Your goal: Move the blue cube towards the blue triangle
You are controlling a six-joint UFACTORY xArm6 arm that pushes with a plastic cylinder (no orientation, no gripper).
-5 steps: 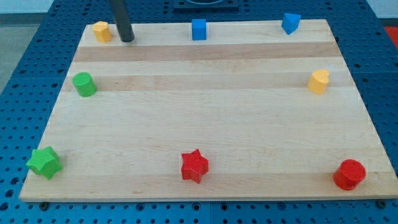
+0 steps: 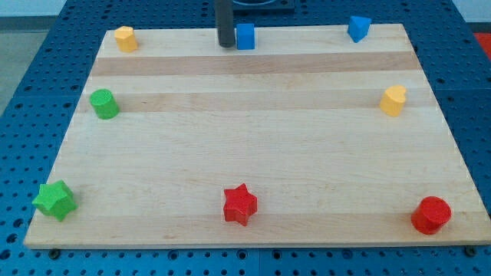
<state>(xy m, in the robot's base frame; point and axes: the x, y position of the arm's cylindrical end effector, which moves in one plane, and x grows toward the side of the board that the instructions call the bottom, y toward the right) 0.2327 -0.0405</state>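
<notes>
Now my tip (image 2: 226, 44) sits at the view's top edge of the pale wooden table (image 2: 253, 146), just beside the small blue cube (image 2: 245, 36) on its left side, seemingly touching it; the arm ends in a plain dark rod with no hand, so nothing is grasped; the blue triangle block (image 2: 357, 27) stands well apart toward the view's top right; a yellow block (image 2: 125, 37) lies at the top left, a green cylinder (image 2: 103, 103) below it, a yellow heart-like block (image 2: 393, 100) at the right, and a green star (image 2: 54, 200), a red star (image 2: 239, 204) and a red cylinder (image 2: 430, 215) along the bottom.
</notes>
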